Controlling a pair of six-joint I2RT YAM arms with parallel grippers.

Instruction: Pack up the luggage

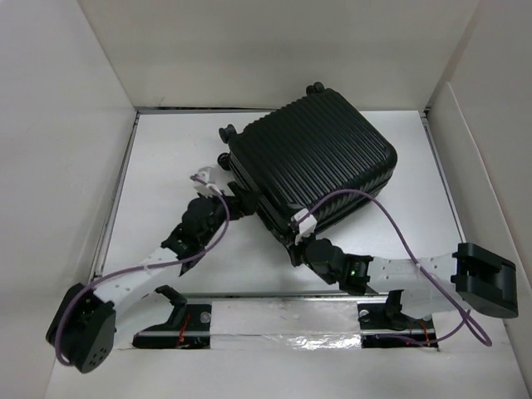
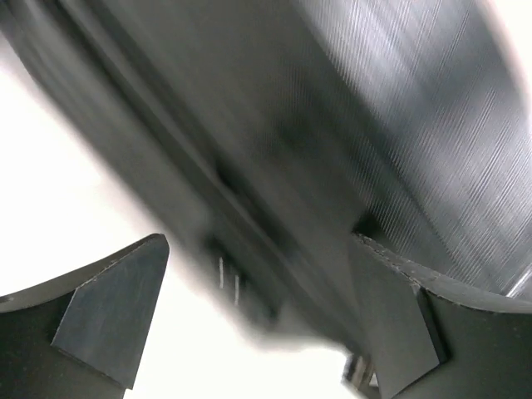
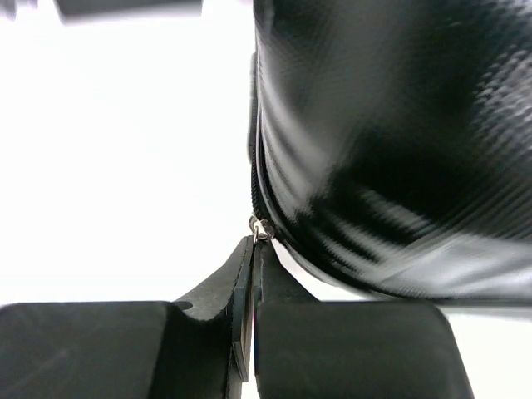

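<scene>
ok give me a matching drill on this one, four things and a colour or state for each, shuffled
Things:
1. left gripper
2. right gripper
3. suitcase
4. cable

Colour or state:
a. purple
b. shut on the zip pull
c. open
d. black, ribbed, closed

Pairs: 1-c, 2-b, 3-d, 4-a

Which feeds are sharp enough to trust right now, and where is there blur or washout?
Top external: sharp, evenly lit, black ribbed hard-shell suitcase clear. Left wrist: shell motion-smeared, background blown white, only the left gripper fingers crisp. Right wrist: background washed out, glare streaks on the shell, right gripper sharp.
</scene>
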